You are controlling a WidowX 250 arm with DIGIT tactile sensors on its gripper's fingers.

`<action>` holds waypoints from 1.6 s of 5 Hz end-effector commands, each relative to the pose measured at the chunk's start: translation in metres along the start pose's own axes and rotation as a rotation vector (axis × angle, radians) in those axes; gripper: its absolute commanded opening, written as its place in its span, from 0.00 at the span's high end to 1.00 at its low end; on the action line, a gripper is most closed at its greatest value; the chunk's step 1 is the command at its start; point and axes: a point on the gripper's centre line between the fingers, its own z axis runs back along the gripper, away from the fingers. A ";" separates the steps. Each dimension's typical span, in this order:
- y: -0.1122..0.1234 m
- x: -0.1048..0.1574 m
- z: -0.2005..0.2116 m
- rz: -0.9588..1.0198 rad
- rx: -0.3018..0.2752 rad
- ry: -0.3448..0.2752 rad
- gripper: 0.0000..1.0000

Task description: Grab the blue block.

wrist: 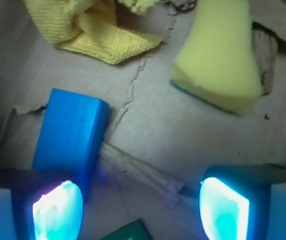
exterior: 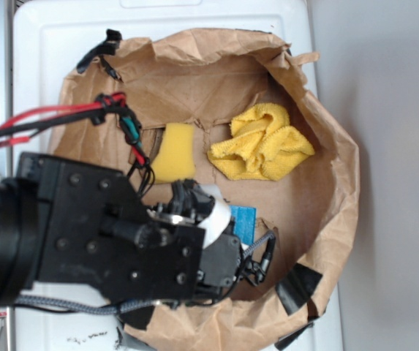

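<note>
The blue block (wrist: 70, 137) lies flat on the brown paper at the left of the wrist view. In the exterior view only one end of the blue block (exterior: 243, 222) shows past the arm. My gripper (wrist: 140, 210) is open, its two glowing pads wide apart. The left pad (wrist: 58, 212) sits over the block's near end; the right pad (wrist: 225, 210) hangs over bare paper. Between the pads is only paper and a green corner, not the block. In the exterior view the gripper (exterior: 220, 227) is mostly hidden by the black arm.
A yellow sponge (wrist: 220, 55) (exterior: 174, 152) and a crumpled yellow cloth (exterior: 262, 142) (wrist: 95, 27) lie further in. A green block's corner (wrist: 128, 232) shows at the bottom edge. The brown paper bag's raised walls (exterior: 333, 190) ring everything, on a white tray (exterior: 48, 44).
</note>
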 end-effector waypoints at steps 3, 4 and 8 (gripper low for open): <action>-0.002 0.012 0.014 0.100 -0.042 -0.038 0.00; -0.002 0.012 0.014 0.100 -0.042 -0.038 0.00; -0.041 0.021 0.007 0.123 -0.048 -0.008 0.00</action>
